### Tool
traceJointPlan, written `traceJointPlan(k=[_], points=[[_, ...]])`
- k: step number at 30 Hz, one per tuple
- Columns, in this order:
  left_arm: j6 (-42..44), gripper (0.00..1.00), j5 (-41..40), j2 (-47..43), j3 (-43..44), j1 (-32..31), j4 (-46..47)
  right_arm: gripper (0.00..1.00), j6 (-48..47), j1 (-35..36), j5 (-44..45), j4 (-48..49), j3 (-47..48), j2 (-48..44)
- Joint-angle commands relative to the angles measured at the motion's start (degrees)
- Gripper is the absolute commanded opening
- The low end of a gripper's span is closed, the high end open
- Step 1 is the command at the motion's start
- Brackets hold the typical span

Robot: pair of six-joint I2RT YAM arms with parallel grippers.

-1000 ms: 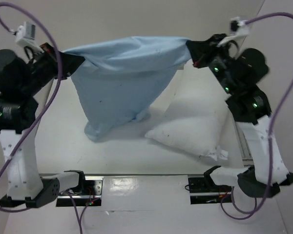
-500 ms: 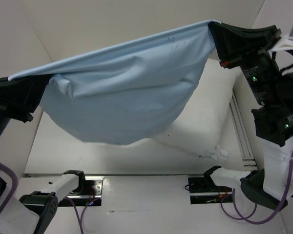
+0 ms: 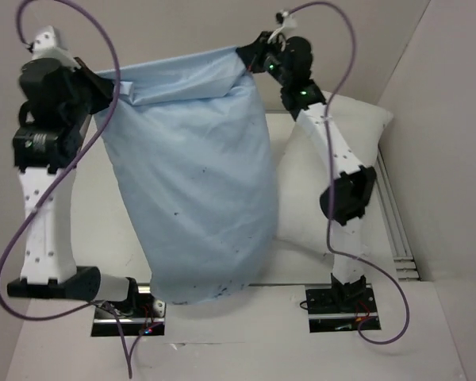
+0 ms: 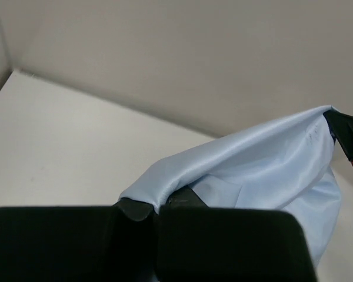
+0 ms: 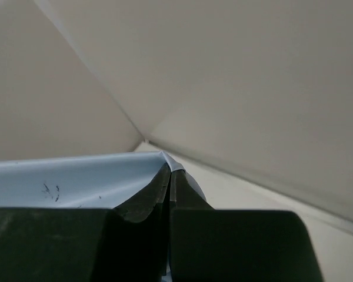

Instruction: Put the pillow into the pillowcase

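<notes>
The light blue pillowcase [image 3: 198, 190] hangs as a long sack between both raised arms, its lower end near the table's front edge. My left gripper [image 3: 115, 89] is shut on its upper left corner, with the cloth [image 4: 247, 158] running off between the jaws in the left wrist view. My right gripper [image 3: 246, 54] is shut on the upper right corner, and the cloth edge [image 5: 76, 179] shows pinched at the fingertips. The white pillow [image 3: 305, 198] lies on the table at the right, partly hidden behind the pillowcase and the right arm.
Beige walls enclose the white table [image 3: 87, 198] at the back and both sides. A metal rail [image 3: 397, 230] runs along the table's right edge. Purple cables [image 3: 341, 48] loop above both arms. Mounting plates [image 3: 341, 305] sit at the near edge.
Both arms swung down and inward, turning the pillowcase from a wide spread sheet into a tall hanging sack. More of the pillow shows at the right.
</notes>
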Motion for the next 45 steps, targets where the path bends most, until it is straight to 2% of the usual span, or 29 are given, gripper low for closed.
traceJointPlan(k=[1,2,4,5,6,7,8,9,10,11,14,16,17,19,21,22,23,24,25,29,33,35,40,43,44,45], points=[[1.90,0.00,-10.37,4.84,-4.87,2.86,1.17,0.00,5.16,0.53,-5.05,4.06,7.43,12.68],[1.20,0.00,-10.90,6.16,-6.28,3.82,1.70,0.00,5.77,1.15,-5.84,4.06,9.37,16.02],[-1.52,0.00,-6.97,9.85,-10.49,10.13,2.57,0.00,6.47,2.73,-6.37,4.67,13.15,24.55],[-2.84,0.00,-1.64,10.99,-11.90,12.86,4.15,0.19,7.95,2.74,-7.16,5.46,15.78,26.67],[-2.85,0.05,0.50,12.31,-12.96,15.23,4.69,0.44,8.58,2.74,-7.77,5.47,16.59,28.34],[-2.85,0.28,2.95,15.46,-12.97,18.65,4.69,0.67,9.11,2.74,-8.65,5.99,16.59,29.32],[-1.46,0.45,4.72,17.05,-11.58,19.47,3.73,0.88,9.11,2.74,-9.53,6.00,15.90,29.33],[0.21,0.59,5.61,18.46,-10.00,19.48,0.94,0.93,9.11,2.74,-9.54,6.00,14.24,27.67],[0.23,0.66,5.62,19.43,-7.81,18.78,-0.13,0.96,9.11,2.21,-9.54,6.69,12.22,23.74],[1.01,0.75,5.62,19.44,-7.79,18.08,-0.75,0.97,9.11,2.21,-9.54,7.40,6.89,21.26],[2.68,0.83,4.30,17.08,-9.87,13.51,-0.23,0.98,8.58,1.07,-9.62,4.97,1.49,13.01],[3.21,0.81,4.30,14.09,-12.17,10.53,-0.23,0.98,5.09,1.07,-9.62,0.31,-0.01,9.13],[3.21,0.78,5.08,13.04,-15.57,9.47,-0.75,0.98,4.29,0.54,-9.62,-4.15,-1.76,4.24],[3.83,0.72,5.09,9.45,-19.98,7.10,-1.37,0.98,1.48,0.54,-9.62,-7.61,-11.05,-1.67],[3.83,0.68,6.66,4.89,-32.41,2.27,-2.08,0.94,-1.77,1.76,-6.83,-12.70,-25.10,-16.48],[2.70,0.68,7.28,2.94,-36.31,1.12,-2.08,0.94,-2.48,2.38,-5.25,-12.72,-30.20,-20.56],[1.64,0.68,7.29,1.35,-39.83,-0.02,-2.08,0.94,-3.19,3.08,-4.01,-14.11,-40.35,-24.08],[0.15,0.68,7.81,-0.49,-43.43,-0.99,-1.55,0.94,-3.19,4.13,-2.08,-15.26,-44.54,-27.51],[-1.95,0.70,8.51,-3.81,-49.99,-2.57,-1.55,0.98,-4.50,6.06,-0.85,-19.19,-51.28,-32.85],[-8.46,0.74,5.62,-7.80,-60.84,-3.73,-0.32,1.00,-3.20,13.60,6.19,-29.13,-61.52,-41.48],[-12.51,0.74,2.73,-7.72,-66.40,-3.12,1.87,1.00,3.73,21.97,10.05,-31.88,-73.37,-47.66],[-13.13,0.74,2.97,-6.32,-69.20,0.12,4.85,1.00,7.77,24.78,11.47,-32.59,-76.20,-49.76],[-14.18,0.73,7.46,0.01,-71.33,4.88,9.61,1.00,11.04,27.78,11.47,-25.57,-84.56,-49.09],[-15.32,0.64,6.94,4.14,-71.33,7.25,12.68,1.00,11.04,27.79,11.47,-18.89,-86.06,-43.64],[-15.33,0.57,6.93,5.37,-70.81,7.95,13.47,1.00,10.35,27.79,11.47,-17.66,-86.06,-41.88],[-14.72,0.37,7.89,7.99,-69.15,9.35,13.48,0.98,9.56,27.79,11.47,-16.86,-85.28,-38.56]])
